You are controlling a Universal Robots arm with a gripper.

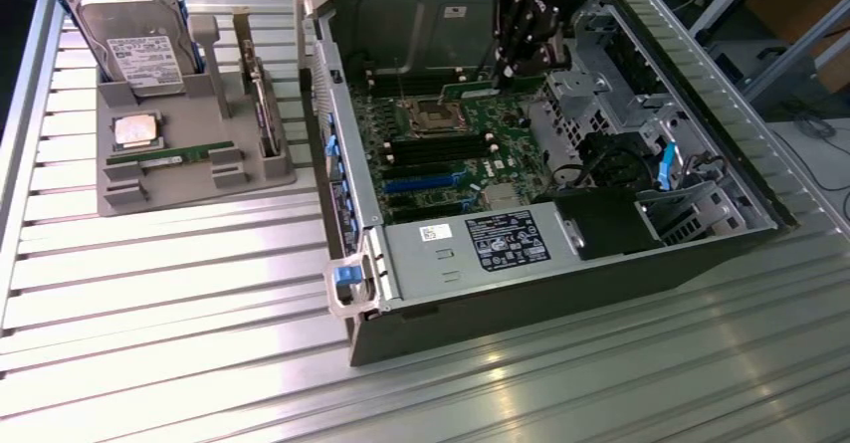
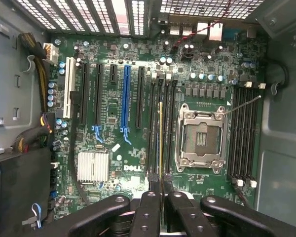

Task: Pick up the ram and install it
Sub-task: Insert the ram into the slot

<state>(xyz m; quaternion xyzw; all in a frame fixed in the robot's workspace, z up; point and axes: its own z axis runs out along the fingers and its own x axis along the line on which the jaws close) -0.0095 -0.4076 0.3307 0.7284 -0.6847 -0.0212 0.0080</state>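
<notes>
Ram [image 2: 161, 140] pinched edge-on between closed fingers [image 2: 149, 210] of hand [image 2: 161, 197], hanging over motherboard [image 2: 113, 123] inside open computer case [image 1: 743, 199]. Lined up along the dark memory slots [image 2: 155, 128], just beside empty processor socket [image 2: 200, 138]; seated or not, cannot tell. Second ram stick [image 1: 173, 156] lying flat in grey parts tray [image 1: 146, 204] near bench [image 1: 199, 343] far corner, beside silver processor chip [image 1: 137, 130] and hard drive [image 1: 133, 50].

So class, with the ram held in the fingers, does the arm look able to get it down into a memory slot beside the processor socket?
Probably yes. The gripper holds the ram edge-on above the long black memory slots next to the processor socket, and nothing visible blocks the way.
</notes>
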